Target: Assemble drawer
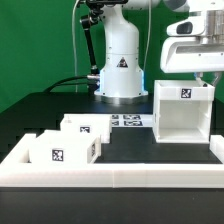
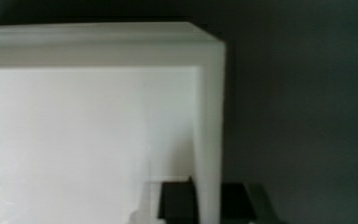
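A large white open drawer box (image 1: 178,112) with a marker tag on its face stands at the exterior view's right. My gripper (image 1: 207,80) comes down onto the top edge of its right-hand side wall. In the wrist view that thin white wall (image 2: 206,120) runs straight between my two black fingers (image 2: 176,201), and the gripper (image 2: 210,204) is shut on it. The box's broad white panel (image 2: 87,120) fills most of that view. Two smaller white tagged drawer parts (image 1: 63,150) (image 1: 86,127) stand at the exterior view's left.
The marker board (image 1: 127,121) lies flat in front of the arm's white base (image 1: 120,70). A low white frame (image 1: 110,176) runs along the front edge and up both sides of the black table. A green backdrop stands behind.
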Robot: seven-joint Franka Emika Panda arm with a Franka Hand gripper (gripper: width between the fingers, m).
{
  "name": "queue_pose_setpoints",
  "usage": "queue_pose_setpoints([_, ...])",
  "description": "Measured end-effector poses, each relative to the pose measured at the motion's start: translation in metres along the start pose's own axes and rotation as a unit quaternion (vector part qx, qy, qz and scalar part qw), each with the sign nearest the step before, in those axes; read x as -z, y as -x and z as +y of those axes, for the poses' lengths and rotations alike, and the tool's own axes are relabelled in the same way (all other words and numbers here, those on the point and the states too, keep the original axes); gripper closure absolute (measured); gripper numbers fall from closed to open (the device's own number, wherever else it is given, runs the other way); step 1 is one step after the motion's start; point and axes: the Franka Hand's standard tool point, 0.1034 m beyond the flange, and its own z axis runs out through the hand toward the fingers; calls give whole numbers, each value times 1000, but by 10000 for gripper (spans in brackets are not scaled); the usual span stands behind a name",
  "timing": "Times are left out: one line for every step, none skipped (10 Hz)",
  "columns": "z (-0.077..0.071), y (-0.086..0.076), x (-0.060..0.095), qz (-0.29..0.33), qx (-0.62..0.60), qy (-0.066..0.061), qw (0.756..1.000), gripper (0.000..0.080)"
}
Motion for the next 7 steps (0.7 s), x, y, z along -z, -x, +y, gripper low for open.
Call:
queue_pose_setpoints([0,0,0,0,0,0,1000,763])
queue_pose_setpoints([0,0,0,0,1,0,1000,763])
queue_pose_setpoints([6,-4,0,1,25,0,1000,763])
queue_pose_setpoints([27,-17,1,4,40,0,999,763])
queue_pose_setpoints([36,-29,1,9,42,0,999,763])
queue_pose_setpoints([44,-46,1,19,54,-2,998,763])
queue_pose_setpoints([51,-68,1,41,65,-4,997,763])
